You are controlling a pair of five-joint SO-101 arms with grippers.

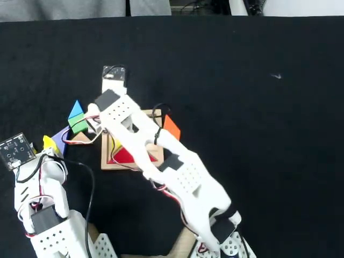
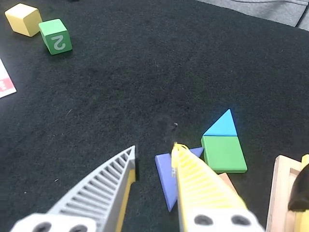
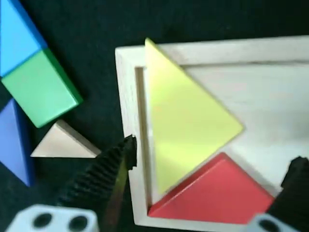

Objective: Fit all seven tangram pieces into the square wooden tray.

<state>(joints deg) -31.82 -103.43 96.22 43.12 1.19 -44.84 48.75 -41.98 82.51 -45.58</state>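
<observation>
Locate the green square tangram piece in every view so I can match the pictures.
High view: green square lies left of the wooden tray, touching the light blue triangle.
Left wrist view: green square abuts the triangle, near the tray's corner.
Right wrist view: green square near the tray rim, abutting the triangle.
Shared landmark: the light blue triangle.

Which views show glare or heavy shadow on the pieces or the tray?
Right wrist view: glare pales the yellow triangle and the floor of the tray, while the red triangle stays deep. Left wrist view: even light, a faint sheen on the black cloth. High view: no glare; the right arm covers much of the tray.
</observation>
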